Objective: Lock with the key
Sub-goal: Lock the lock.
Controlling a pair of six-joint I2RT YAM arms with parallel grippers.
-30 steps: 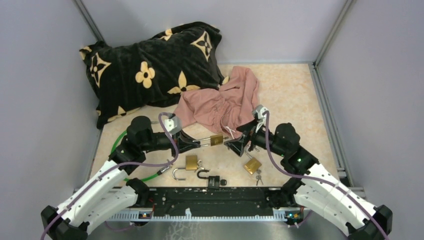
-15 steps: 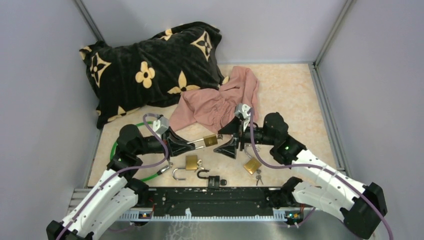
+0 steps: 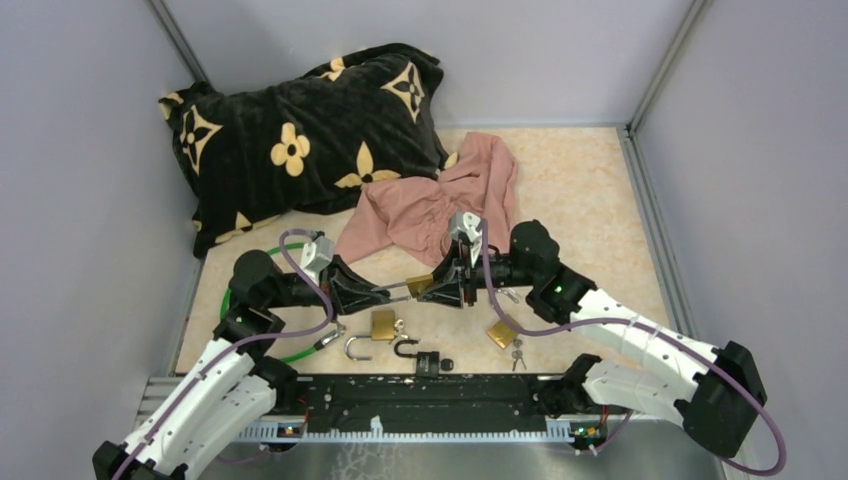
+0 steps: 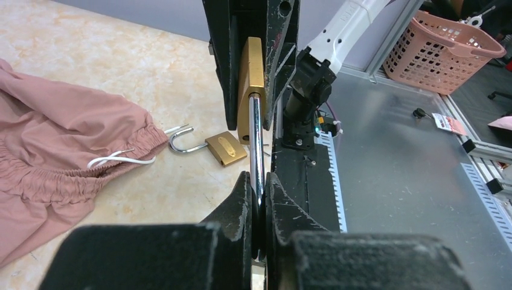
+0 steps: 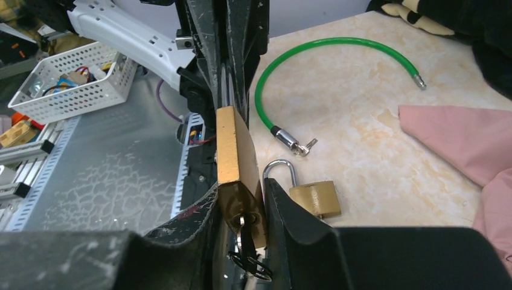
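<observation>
Over the table, left jaws grip the shackle, right jaws flank the padlock body.

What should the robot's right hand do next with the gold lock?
Probably pinch the key and twist it. The left gripper clamps the shackle of the padlock, and the right gripper flanks its body, where the key sits in the keyhole.

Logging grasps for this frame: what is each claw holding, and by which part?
Only the left holds the brass padlock: the left claw clamps its shackle, the right claw flanks its body near the key.
</observation>
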